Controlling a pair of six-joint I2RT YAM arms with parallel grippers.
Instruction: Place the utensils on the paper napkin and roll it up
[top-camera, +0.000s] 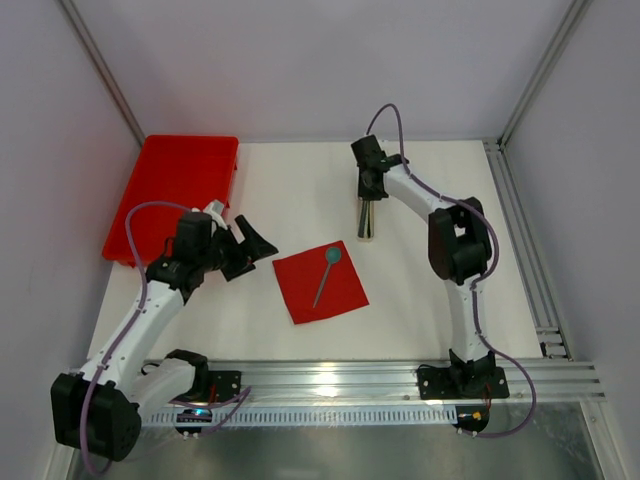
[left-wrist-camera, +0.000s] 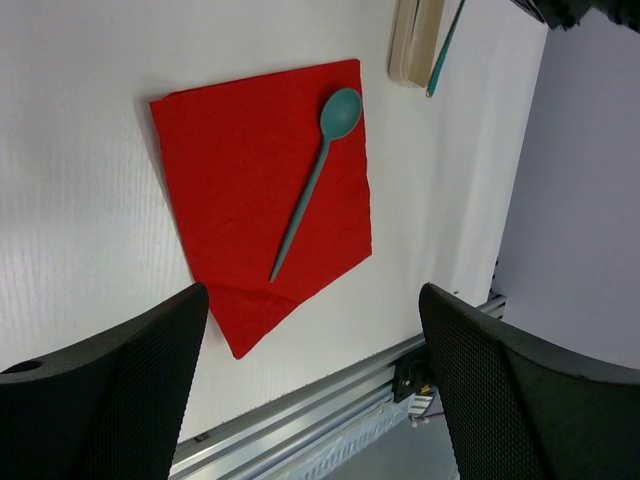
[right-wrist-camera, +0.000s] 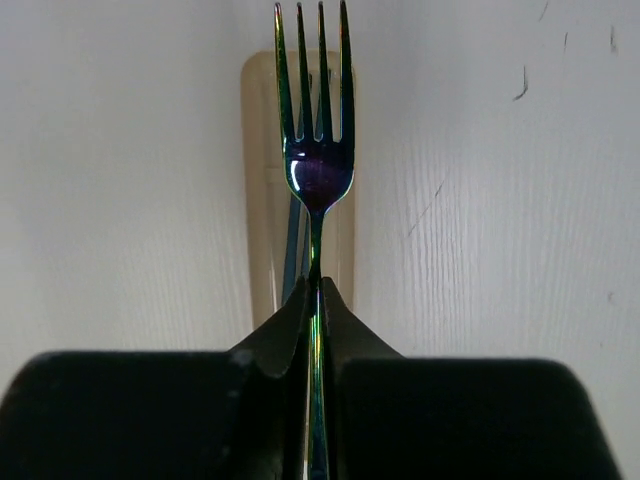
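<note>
Fork (right-wrist-camera: 318, 170): thin, stiff, glossy iridescent teal metal; likely light and slippery. Right gripper (right-wrist-camera: 315, 300) jaws clamped on narrow handle just behind tines, over pale beige strip (right-wrist-camera: 262, 150). Pinch may let it pivot. Spoon (left-wrist-camera: 315, 180), matte teal, lies diagonally on napkin (left-wrist-camera: 240, 170). Napkin: soft thin red paper, flat on table, probably creases easily; lift by edge. Left gripper (left-wrist-camera: 312, 330) jaws wide apart, empty, near napkin.
</note>
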